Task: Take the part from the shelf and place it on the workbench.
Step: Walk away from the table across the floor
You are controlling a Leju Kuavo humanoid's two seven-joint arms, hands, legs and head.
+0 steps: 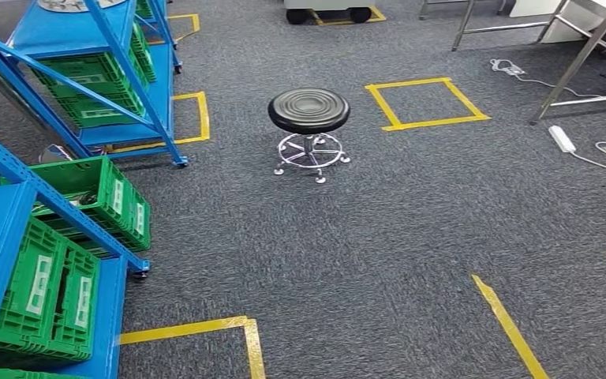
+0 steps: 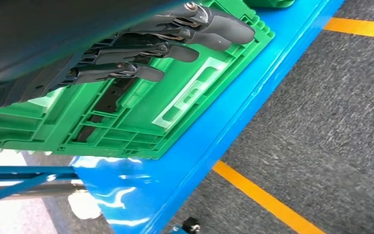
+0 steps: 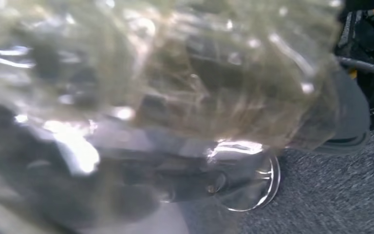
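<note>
A round black stool on a chrome wheeled base stands on the grey carpet. Blue metal shelving holds green plastic crates. Yellow tape squares mark the floor, and a white power strip lies near steel table legs.

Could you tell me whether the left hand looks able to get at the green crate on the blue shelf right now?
Probably yes: the left hand hangs empty right beside the green crate, nothing between them.

Near left: shelf holding crates. Far left: second shelf, crates on it. Stool at centre floor. Table legs far right, power strip near them.
</note>
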